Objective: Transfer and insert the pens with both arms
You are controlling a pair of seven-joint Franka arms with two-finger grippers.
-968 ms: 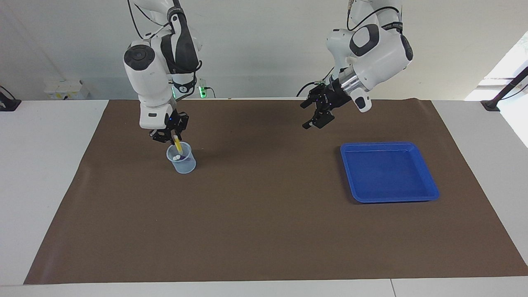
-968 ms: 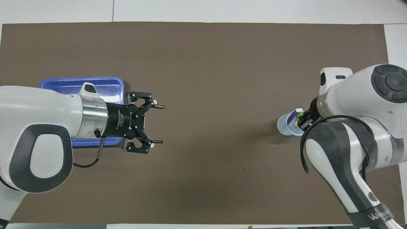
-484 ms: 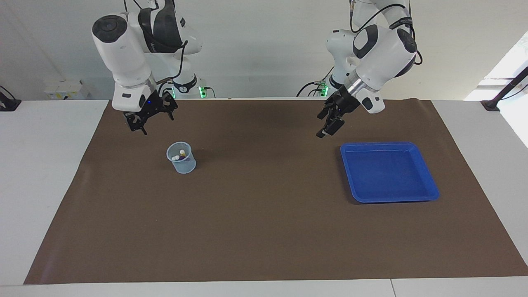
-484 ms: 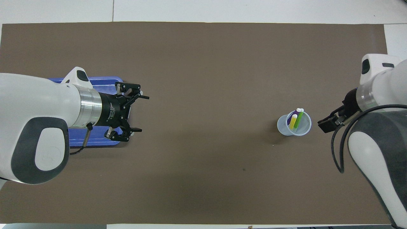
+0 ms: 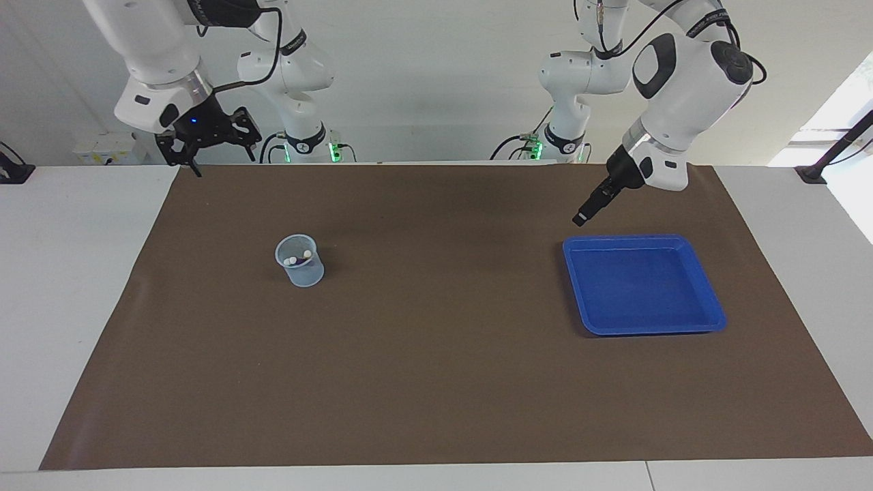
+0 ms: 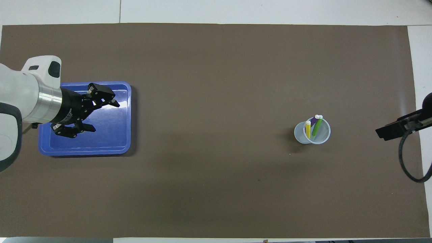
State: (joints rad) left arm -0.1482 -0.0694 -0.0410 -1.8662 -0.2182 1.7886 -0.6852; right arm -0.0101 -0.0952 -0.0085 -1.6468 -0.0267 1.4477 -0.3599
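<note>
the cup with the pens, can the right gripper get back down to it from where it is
Probably yes: the right gripper hangs open and empty above the table edge, and nothing stands between it and the cup, where the pens stand.

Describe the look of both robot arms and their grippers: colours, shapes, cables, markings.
Both arms are glossy white, rounded shells with dark grey-black joint panels. The left arm ends in a brushed silver wrist ring and a black cylinder with small white lettering. The left gripper and right gripper are black linkage-style two-finger units; a blue light glows on the right one. Black cables loop along both arms.
</note>
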